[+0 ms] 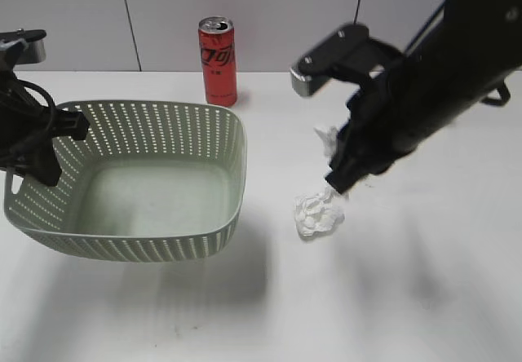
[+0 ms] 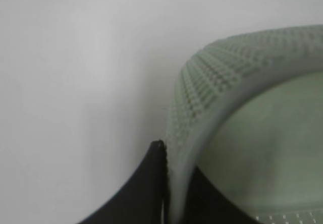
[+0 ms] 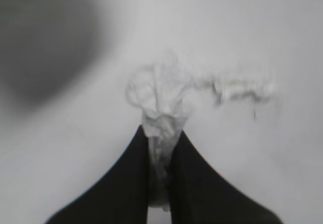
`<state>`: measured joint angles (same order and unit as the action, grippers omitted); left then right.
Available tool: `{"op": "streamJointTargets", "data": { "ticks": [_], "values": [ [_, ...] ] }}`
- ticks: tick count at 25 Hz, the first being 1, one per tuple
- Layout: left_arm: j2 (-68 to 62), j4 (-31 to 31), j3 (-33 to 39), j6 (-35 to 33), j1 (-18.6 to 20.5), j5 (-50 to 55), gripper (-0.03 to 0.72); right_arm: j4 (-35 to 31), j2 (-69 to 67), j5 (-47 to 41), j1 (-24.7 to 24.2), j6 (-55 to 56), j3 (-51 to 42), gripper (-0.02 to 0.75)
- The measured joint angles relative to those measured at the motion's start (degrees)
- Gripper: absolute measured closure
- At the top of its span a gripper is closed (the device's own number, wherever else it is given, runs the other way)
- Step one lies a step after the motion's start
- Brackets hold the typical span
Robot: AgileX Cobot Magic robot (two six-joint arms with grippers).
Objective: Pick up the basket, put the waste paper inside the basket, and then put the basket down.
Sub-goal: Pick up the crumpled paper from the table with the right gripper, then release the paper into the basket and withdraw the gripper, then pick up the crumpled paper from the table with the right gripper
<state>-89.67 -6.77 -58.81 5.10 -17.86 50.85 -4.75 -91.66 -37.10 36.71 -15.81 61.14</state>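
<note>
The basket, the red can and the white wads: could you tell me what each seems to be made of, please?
The basket looks like moulded matte plastic: pale green, thin walls, even rows of punched slots. The red can is probably aluminium, with a glossy printed side and a silvery pull-tab top. The white wads look like thin tissue paper, soft and irregularly crumpled.

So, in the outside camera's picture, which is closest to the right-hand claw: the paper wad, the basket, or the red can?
From the right gripper:
1. Waste paper wad, just below it.
2. Basket, left.
3. Red can, back left.
</note>
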Motion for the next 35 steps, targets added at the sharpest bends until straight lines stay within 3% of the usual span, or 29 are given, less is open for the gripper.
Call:
{"op": "streamJointTargets", "data": {
  "ticks": [4,8,9,11,14,16,18,21,27,35],
  "values": [
    [0.0,0.0,0.0,0.0,0.0,0.0,0.688,-1.73,1.42,-0.01,8.35,-0.44,10.82,0.692],
    [0.0,-0.05,0.0,0.04,0.0,0.23,0.688,-7.33,-4.32,-0.27,12.95,-0.5,21.45,0.678],
    [0.0,-0.05,0.0,0.04,0.0,0.28,0.688,-8.34,-6.4,-0.69,13.27,-0.54,23.08,0.64],
    [0.0,0.0,0.0,0.04,0.0,0.34,0.688,-9.79,-10.32,-2.32,13.32,-0.54,25.6,0.494],
    [0.0,0.0,0.0,0.04,0.0,0.38,0.688,-9.81,-14.07,-4.96,13.32,-0.54,26.16,0.215],
    [0.0,0.05,0.0,0.04,0.0,0.45,0.688,-7.22,-14.85,-8.42,12.81,1.5,27.09,0.119],
    [0.0,0.05,0.0,0.04,0.0,0.64,0.688,-2.55,-14.74,-11.92,11.03,5.48,29.36,0.106],
    [0.0,0.05,0.0,0.04,0.0,0.7,0.688,1.32,-14.05,-13.29,3.87,11.84,31.85,0.114],
    [0.0,0.1,0.0,0.04,0.0,0.51,0.688,3.24,-18.99,-16.2,-8.18,33.85,32.42,0.208],
    [0.0,0.1,0.0,0.04,0.06,-0.21,0.688,3.04,-33.18,-15.83,-10.28,52.93,32.42,0.231]
  ]
}}
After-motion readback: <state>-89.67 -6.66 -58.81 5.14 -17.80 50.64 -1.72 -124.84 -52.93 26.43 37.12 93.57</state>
